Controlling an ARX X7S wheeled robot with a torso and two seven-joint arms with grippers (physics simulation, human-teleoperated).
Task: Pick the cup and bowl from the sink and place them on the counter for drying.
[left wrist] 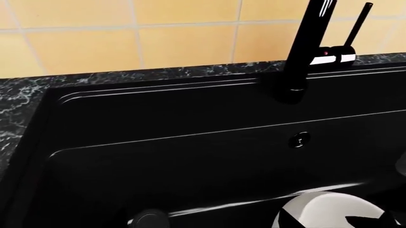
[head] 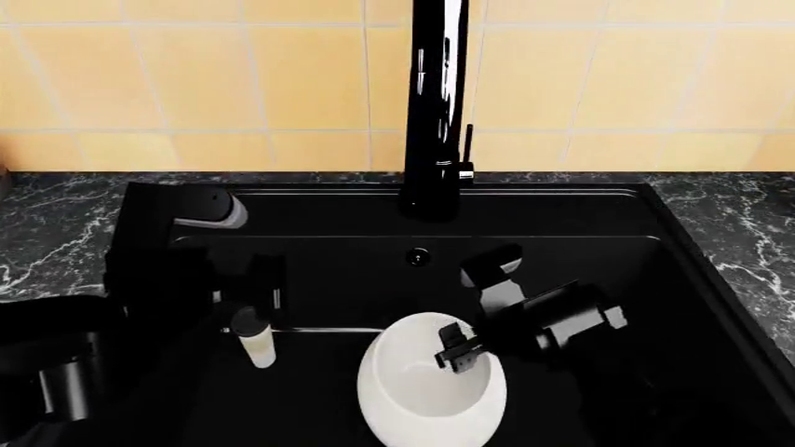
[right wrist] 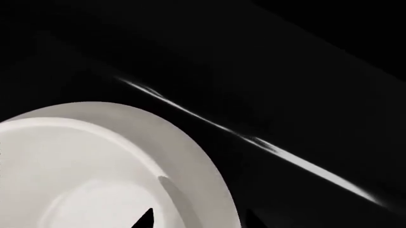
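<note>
Right now the right gripper (head: 452,352) hangs over the bowl (head: 429,391), low centre of the head view inside the sink (head: 646,242), its fingers straddling the right rim, slightly parted and not visibly clamped. A thin bite on that glossy rim could slip. Whether the left gripper's fingers (head: 249,303), above the cup (head: 256,341) at lower left, are parted I cannot tell.

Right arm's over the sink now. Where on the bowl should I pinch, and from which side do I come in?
Take the bowl by its thin rim on the right side, coming down from above with one finger inside and one outside. It sits upright, mouth open, on the sink floor, and its wide rounded body likely won't fit between the jaws. The right gripper hangs at that rim.
</note>
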